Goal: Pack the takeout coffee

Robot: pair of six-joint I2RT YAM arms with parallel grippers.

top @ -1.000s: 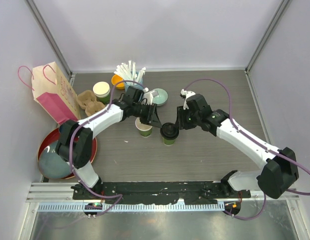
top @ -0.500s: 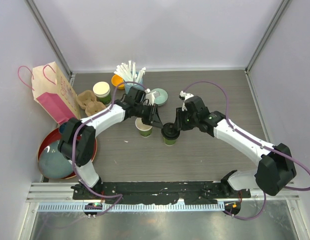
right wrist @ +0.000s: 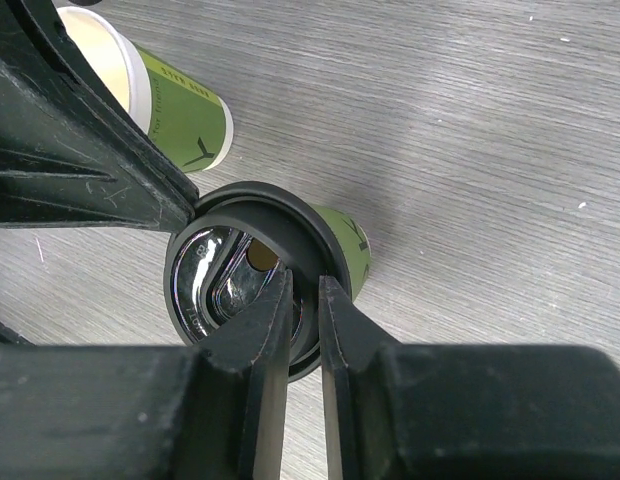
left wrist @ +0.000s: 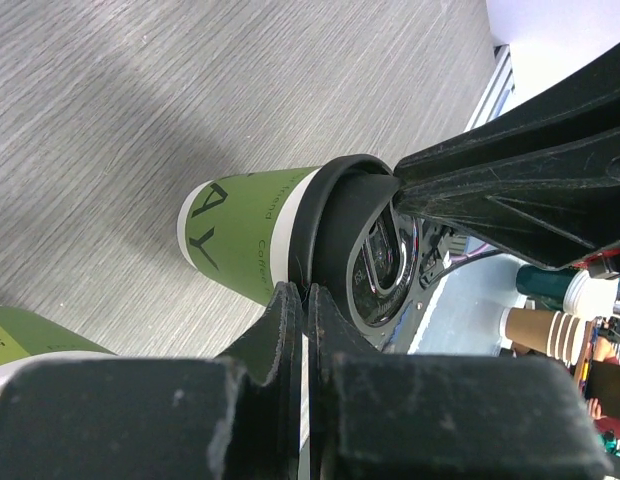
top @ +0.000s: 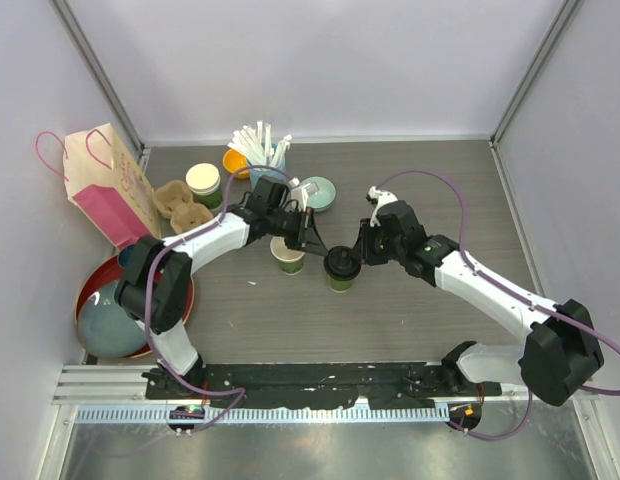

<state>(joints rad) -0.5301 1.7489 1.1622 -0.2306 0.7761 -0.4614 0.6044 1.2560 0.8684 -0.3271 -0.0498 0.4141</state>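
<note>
Nearest the arms, about mid-table [top: 440,185] and a little toward the near edge, the cup [left wrist: 245,235] stands upright, its long axis vertical, with the black lid [right wrist: 218,275] lying over its mouth. Both grippers meet at this lid from opposite sides, so neither arm is the nearer. The right gripper [right wrist: 303,285] comes in from the right-edge side, its fingers narrow with the lid's rim caught between them. The left gripper [left wrist: 302,295] comes in from the left-edge side, its fingers pressed together with their tips against the rim. Whether they nip the rim or only brace it I cannot tell. The coming move likely turns on the lid lying square over the mouth: any press must go straight down the cup's axis, or the light paper cup may tip between the two fingertips. Whether the lid is already snapped home is hard to make out. The fingers cover parts of the rim in both wrist views, and the top view shows only a dark disc. What the cup holds is hidden under the lid. Just beyond it, toward the left, the open cup [top: 288,255] stands without a lid, partly under the left arm. Farther off, toward the far left corner, sit a pulp carrier [top: 173,205] and a pink bag [top: 110,190].
</note>
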